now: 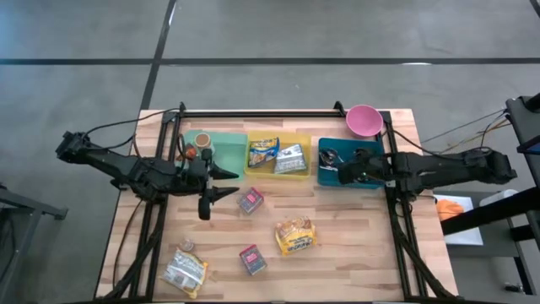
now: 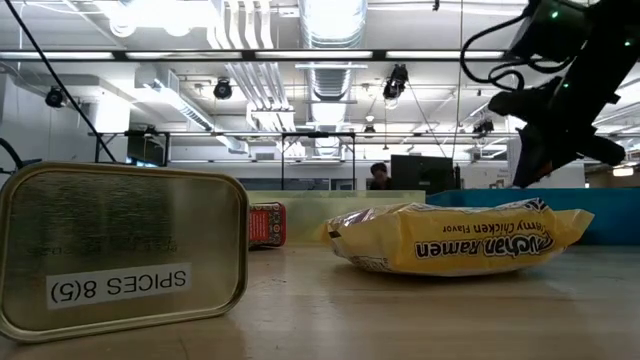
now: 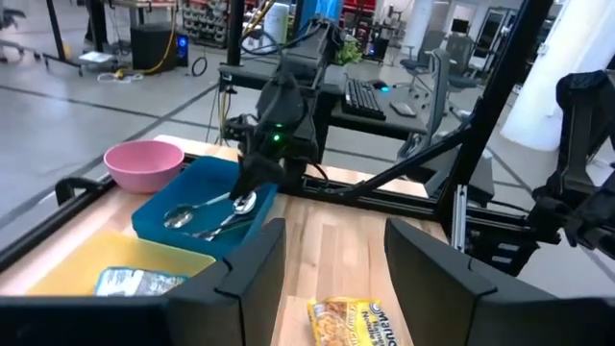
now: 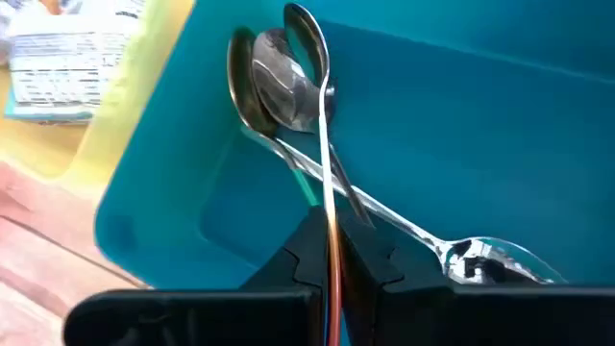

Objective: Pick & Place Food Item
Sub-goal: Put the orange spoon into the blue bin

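My right gripper (image 4: 332,258) hangs over the blue tray (image 1: 325,179) at the table's far right, shut on a metal spoon (image 4: 322,115). Three more spoons (image 4: 404,226) lie on the tray's floor. My left gripper (image 1: 226,182) is open and raised above the table near the green tray (image 1: 228,148), with nothing between its fingers (image 3: 252,274). A yellow ramen packet (image 1: 295,236) lies flat on the table's middle, and a spice tin (image 1: 251,200) sits just beyond the left fingertips. My right gripper pinches the spoon's thin handle (image 4: 330,216) between its two fingers, slanting down into the tray from the right. The handle runs straight on from the fingers, edge-on. The spoon's bowl (image 4: 306,34) is beside another spoon's bowl near the tray wall; whether it rests there I cannot tell.
The yellow tray (image 1: 299,139) holds two packets. A can (image 1: 202,139) stands in the green tray. A pink bowl (image 1: 364,120) sits at the far right corner. A second tin (image 1: 252,259) and a foil packet (image 1: 186,272) lie near the front edge.
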`<control>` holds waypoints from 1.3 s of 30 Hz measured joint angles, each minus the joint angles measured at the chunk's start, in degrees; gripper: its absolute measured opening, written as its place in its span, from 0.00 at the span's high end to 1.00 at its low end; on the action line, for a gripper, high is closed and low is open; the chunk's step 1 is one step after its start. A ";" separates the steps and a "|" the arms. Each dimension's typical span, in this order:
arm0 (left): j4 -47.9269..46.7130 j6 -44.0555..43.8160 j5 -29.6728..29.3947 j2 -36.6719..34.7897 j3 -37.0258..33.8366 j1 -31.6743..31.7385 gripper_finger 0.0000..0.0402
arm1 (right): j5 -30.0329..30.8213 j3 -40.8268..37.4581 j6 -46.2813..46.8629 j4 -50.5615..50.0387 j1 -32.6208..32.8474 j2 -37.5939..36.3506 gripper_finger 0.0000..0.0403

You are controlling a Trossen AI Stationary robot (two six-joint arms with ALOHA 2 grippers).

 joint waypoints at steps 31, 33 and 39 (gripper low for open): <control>-0.30 0.75 0.17 0.02 -0.11 0.02 0.54 | -16.46 2.30 -13.24 6.66 -15.40 21.64 0.98; -0.47 0.73 0.17 0.02 -0.11 0.02 0.54 | -16.68 3.39 -14.51 6.48 -15.55 23.20 0.98; -1.03 0.20 0.18 0.02 -0.13 0.02 0.54 | -17.18 6.40 -17.08 6.42 -15.54 26.29 0.98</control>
